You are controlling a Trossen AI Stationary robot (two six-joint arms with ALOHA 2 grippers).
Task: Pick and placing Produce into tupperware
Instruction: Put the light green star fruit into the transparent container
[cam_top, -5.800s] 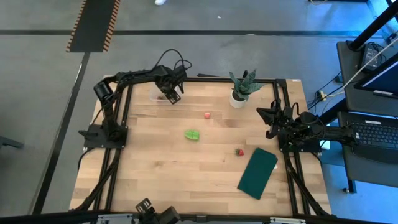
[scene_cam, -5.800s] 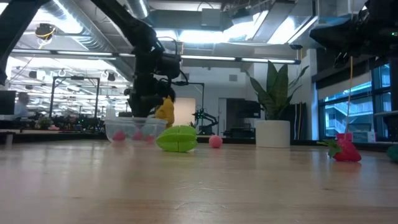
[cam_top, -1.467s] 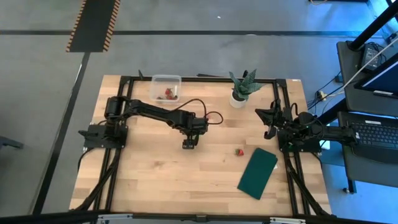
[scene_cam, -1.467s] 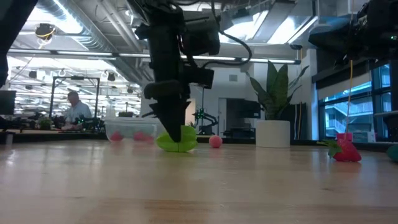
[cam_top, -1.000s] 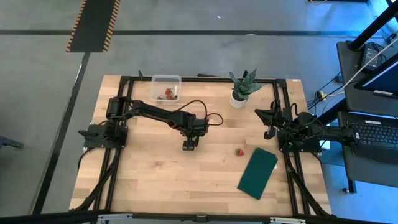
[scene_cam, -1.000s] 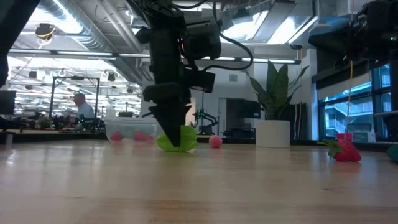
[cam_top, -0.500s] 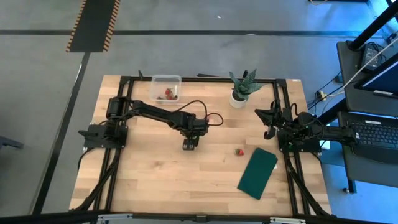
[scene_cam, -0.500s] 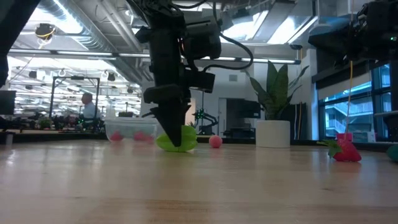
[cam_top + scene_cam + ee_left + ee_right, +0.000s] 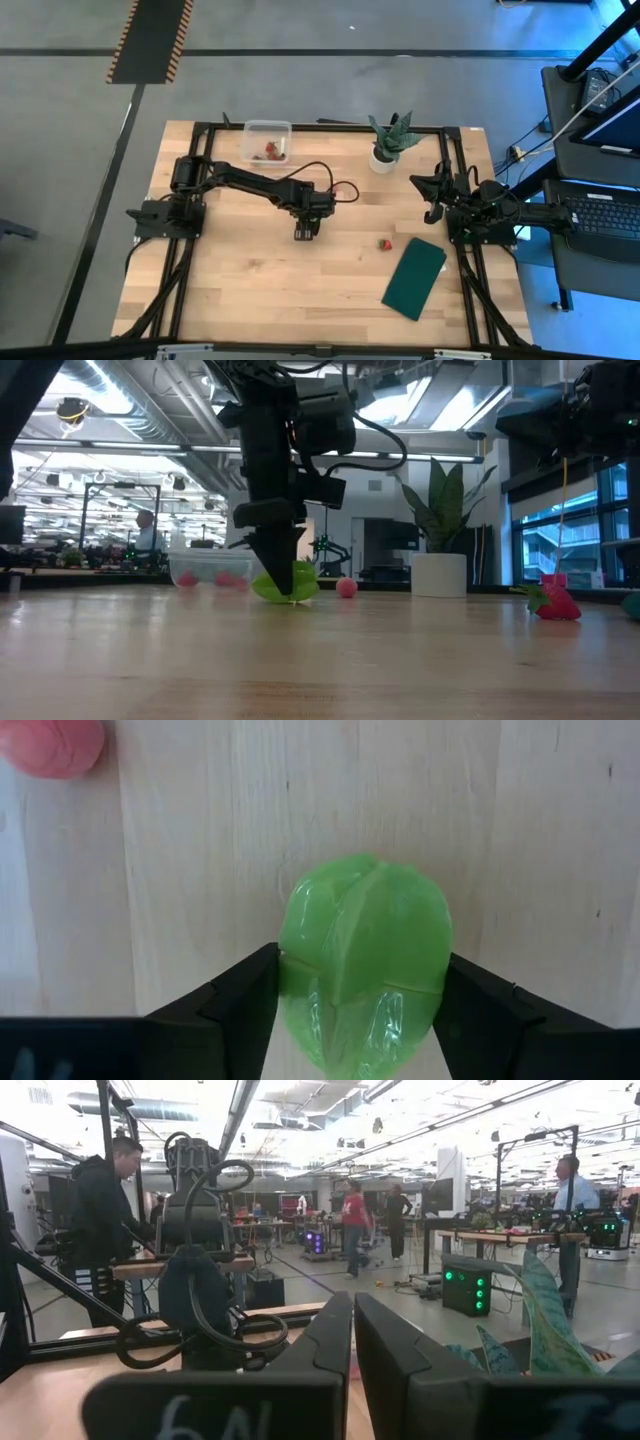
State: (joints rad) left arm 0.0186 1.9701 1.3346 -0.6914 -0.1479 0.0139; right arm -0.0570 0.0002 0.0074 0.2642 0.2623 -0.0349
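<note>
The left gripper [image 9: 308, 228] sits at mid-table, pointed straight down over the green lumpy piece [image 9: 364, 960], which lies directly between its 2 fingers [image 9: 243, 1005]. In the left wrist view both pads are up against the piece's sides, so the gripper reads as clamped on it, with the wood still right under it. In that view the piece's long axis appears to run along the fingers, so they bear across its narrower width. From the low view, the green piece [image 9: 290, 584] looks to be resting on the table [image 9: 240, 280], not lifted.

The tupperware [image 9: 267, 142] stands at about 11 o'clock from the left gripper, near the table's far edge, well apart. It holds what look like 2 or 3 red strawberries [image 9: 271, 151]. Any carry should run up and leftward toward that tub.

The pinkish round fruit [image 9: 346, 587] lies near the green piece, toward 1 o'clock; the high view hides it behind the arm. 1 strawberry [image 9: 384, 243] remains loose at about 3 o'clock, just beside the dark green rectangle [image 9: 414, 278].

The right gripper [image 9: 432, 199] waits at the right edge, fingers pressed together, empty.
</note>
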